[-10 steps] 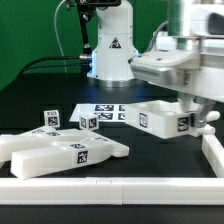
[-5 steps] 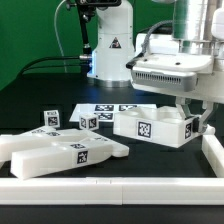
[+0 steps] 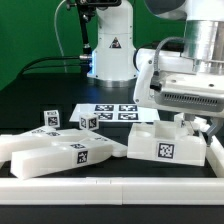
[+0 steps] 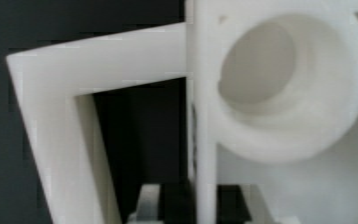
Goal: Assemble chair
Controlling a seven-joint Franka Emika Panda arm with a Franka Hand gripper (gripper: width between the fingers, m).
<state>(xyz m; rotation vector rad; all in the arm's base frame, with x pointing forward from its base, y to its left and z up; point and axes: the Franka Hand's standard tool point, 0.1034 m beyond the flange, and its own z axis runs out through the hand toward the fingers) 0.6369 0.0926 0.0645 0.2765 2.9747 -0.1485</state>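
Observation:
My gripper (image 3: 190, 124) is shut on a blocky white chair part (image 3: 163, 146) with a square tag on its front. It holds the part at the exterior view's right, low over the black table. In the wrist view the same part (image 4: 282, 90) fills the right half of the picture: a thin plate with a big round recess, clamped edge-on between my fingers (image 4: 149, 205). Two long tapered legs (image 3: 62, 152) lie side by side at the exterior view's left. Two small tagged blocks (image 3: 52, 117) (image 3: 87, 122) stand behind them.
The marker board (image 3: 115, 111) lies flat at the back middle, in front of the robot base (image 3: 110, 50). A white rail (image 3: 100, 190) runs along the front edge and another up the exterior view's right side (image 3: 216, 155), close to the held part.
My gripper has turned the chair part almost in place. The part's tagged face has turned to face the camera. The legs and blocks have not moved.

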